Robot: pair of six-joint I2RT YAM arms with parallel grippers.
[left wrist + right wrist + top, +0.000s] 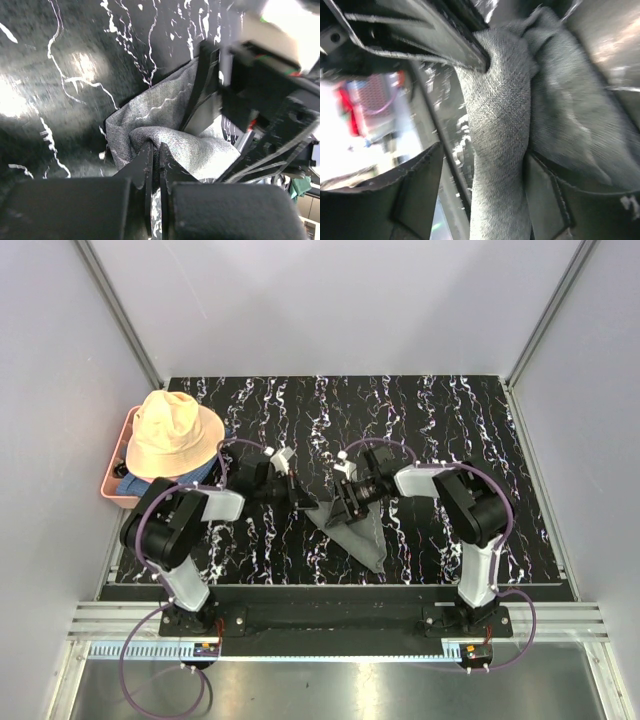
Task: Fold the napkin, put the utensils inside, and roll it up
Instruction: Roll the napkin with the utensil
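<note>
Left gripper [156,150]: closest to the lens in the left wrist view, jaws pressed together on a raised pleat of the napkin [170,117].
Napkin, left wrist view: grey cloth bunched on the black marbled table [60,100], with one edge lifted into the pinch.
Right gripper [485,155]: in the right wrist view its jaws stand wide apart. A thick rolled band of napkin runs up between them with a gap on one side, so it grips nothing.
Top view: both arms meet over the middle of the table. The napkin [358,530] lies as a rough folded triangle, partly under the right gripper and pointing toward the near edge.
Off to the side: hat [175,435] over a pink tray [112,490] at the far left, well apart from the work.
Utensils: none visible in any view.
Step in hand: folding, by my judgement; the cloth is doubled but untidy.
Next move: the left pinch should carry its edge across and lay it flat, once the right jaws are clear of the cloth. After that the utensils need fetching.
</note>
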